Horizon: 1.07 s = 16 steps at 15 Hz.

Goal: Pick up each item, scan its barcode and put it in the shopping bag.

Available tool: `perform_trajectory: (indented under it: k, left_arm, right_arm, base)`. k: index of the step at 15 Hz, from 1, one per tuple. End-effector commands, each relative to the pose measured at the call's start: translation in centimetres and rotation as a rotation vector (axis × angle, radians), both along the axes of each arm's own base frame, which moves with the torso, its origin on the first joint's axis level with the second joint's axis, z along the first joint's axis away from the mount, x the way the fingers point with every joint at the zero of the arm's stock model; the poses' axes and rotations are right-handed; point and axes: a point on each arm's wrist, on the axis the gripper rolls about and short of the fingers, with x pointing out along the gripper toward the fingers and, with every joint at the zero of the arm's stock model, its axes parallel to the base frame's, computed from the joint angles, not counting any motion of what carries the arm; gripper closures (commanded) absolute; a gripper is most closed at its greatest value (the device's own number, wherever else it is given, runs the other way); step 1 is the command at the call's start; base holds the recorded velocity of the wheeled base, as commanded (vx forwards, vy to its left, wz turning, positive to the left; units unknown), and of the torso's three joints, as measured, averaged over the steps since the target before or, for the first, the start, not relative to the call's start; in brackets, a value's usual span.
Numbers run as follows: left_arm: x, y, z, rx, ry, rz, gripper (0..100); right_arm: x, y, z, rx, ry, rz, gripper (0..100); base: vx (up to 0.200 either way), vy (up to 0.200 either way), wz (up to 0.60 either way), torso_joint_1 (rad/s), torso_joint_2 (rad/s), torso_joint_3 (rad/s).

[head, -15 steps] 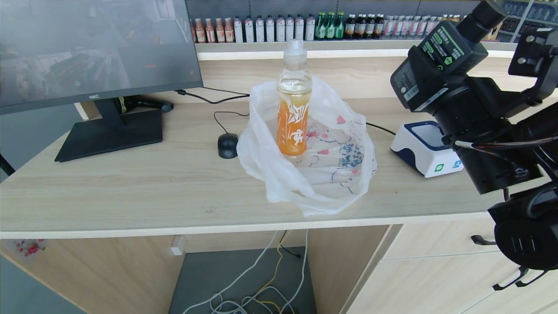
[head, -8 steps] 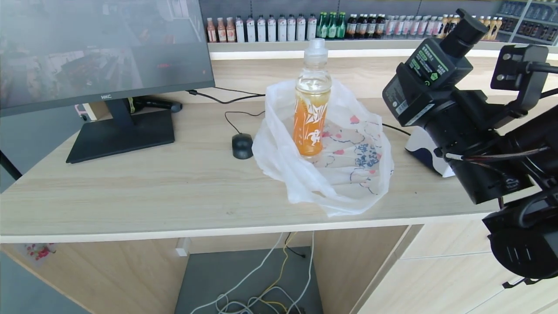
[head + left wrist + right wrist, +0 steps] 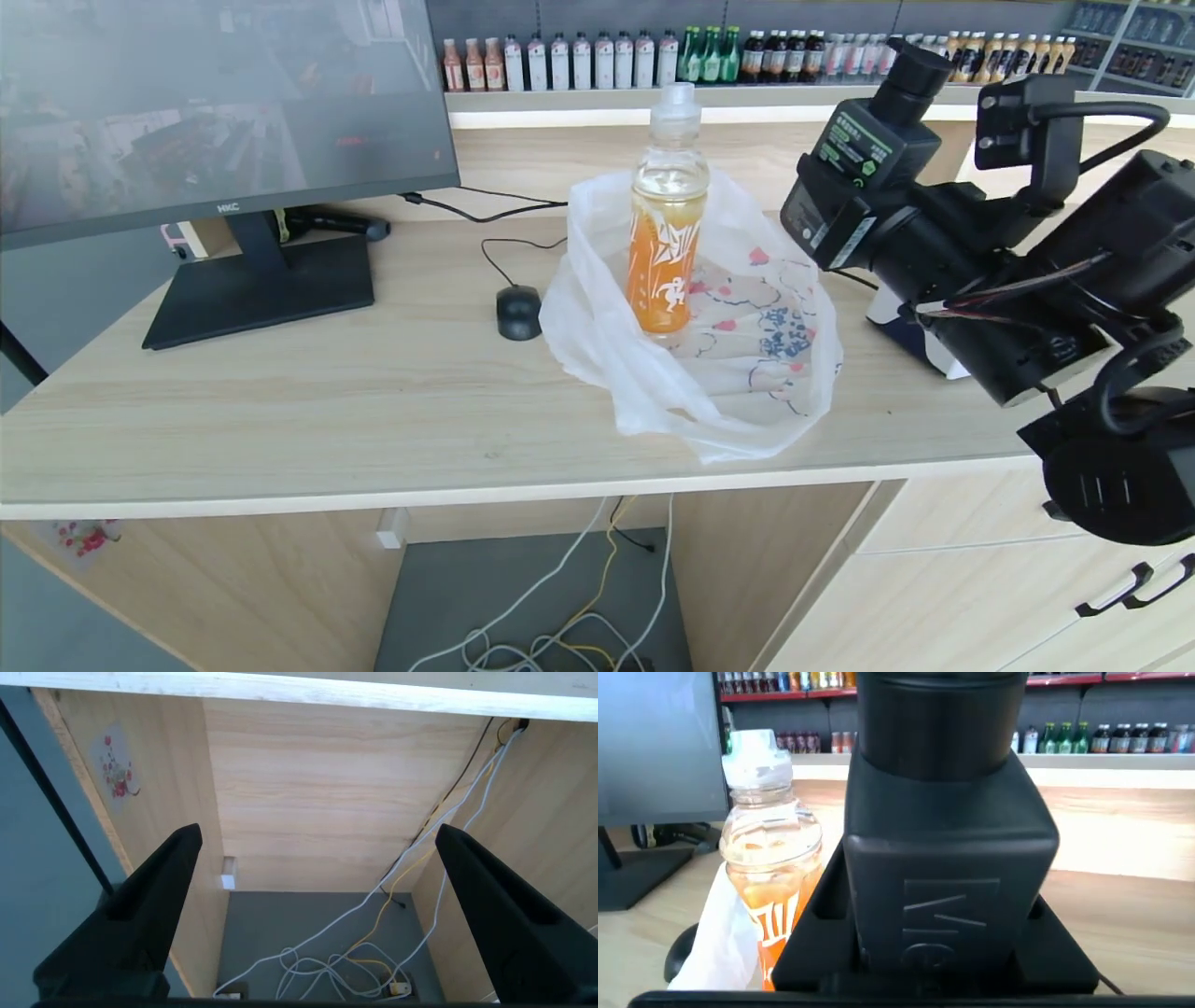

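Observation:
An orange drink bottle with a clear cap stands upright inside the open white shopping bag at the middle of the wooden counter. My right gripper hangs just right of the bag, shut on a black pump bottle with green print on its label. In the right wrist view the black bottle is close up, with the drink bottle and the bag beside it. My left gripper is open below the counter's edge, facing the desk's leg space.
A monitor stands at the back left and a black mouse lies left of the bag. A white and blue scanner stand sits behind my right arm. Bottles line the back shelf. Cables hang under the counter.
The head camera shifted early on. Since then my right arm has carried the black bottle left, closer to the bag and drink bottle. The drink bottle and bag have not moved.

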Motion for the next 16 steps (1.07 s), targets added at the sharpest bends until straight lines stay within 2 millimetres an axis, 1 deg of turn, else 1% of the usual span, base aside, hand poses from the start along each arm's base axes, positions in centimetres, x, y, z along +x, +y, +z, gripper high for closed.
perform_trajectory:
  k: [1, 4, 7, 8, 9, 12, 13, 14, 16]
  left_arm:
    - [0.0, 0.0, 0.0, 0.000, -0.001, 0.000, 0]
    - [0.0, 0.0, 0.0, 0.000, -0.001, 0.000, 0]
    - [0.0, 0.0, 0.0, 0.000, -0.001, 0.000, 0]
    - [0.0, 0.0, 0.0, 0.000, -0.001, 0.000, 0]
    - [0.0, 0.0, 0.0, 0.000, -0.001, 0.000, 0]
    - [0.0, 0.0, 0.0, 0.000, -0.001, 0.000, 0]
    - [0.0, 0.0, 0.0, 0.000, -0.001, 0.000, 0]
    - [0.0, 0.0, 0.0, 0.000, -0.001, 0.000, 0]
    - [0.0, 0.0, 0.0, 0.000, -0.001, 0.000, 0]
  right_arm:
    - [0.7, 0.5, 0.6, -0.013, 0.026, 0.008, 100]
    - [1.9, 0.9, -0.2, -0.039, 0.078, 0.003, 100]
    - [3.5, 1.6, -1.8, -0.060, 0.117, 0.003, 100]
    - [4.3, 1.7, -1.9, -0.058, 0.114, 0.001, 100]
    - [5.4, 1.3, -2.1, -0.055, 0.111, -0.013, 100]
    - [6.3, 1.7, -3.3, -0.085, 0.130, 0.034, 100]
    - [6.7, 1.5, -3.8, -0.090, 0.143, 0.025, 100]
    - [7.2, 0.6, -4.7, -0.095, 0.165, 0.000, 100]
    - [7.7, 0.3, -5.6, -0.078, 0.194, 0.001, 100]
  base:
    - [0.000, 0.000, 0.00, 0.000, 0.00, 0.000]
    - [0.000, 0.000, 0.00, 0.000, 0.00, 0.000]
    - [0.000, 0.000, 0.00, 0.000, 0.00, 0.000]
    - [0.000, 0.000, 0.00, 0.000, 0.00, 0.000]
    - [0.000, 0.000, 0.00, 0.000, 0.00, 0.000]
    - [0.000, 0.000, 0.00, 0.000, 0.00, 0.000]
    - [0.000, 0.000, 0.00, 0.000, 0.00, 0.000]
    - [0.000, 0.000, 0.00, 0.000, 0.00, 0.000]
    - [0.000, 0.000, 0.00, 0.000, 0.00, 0.000]
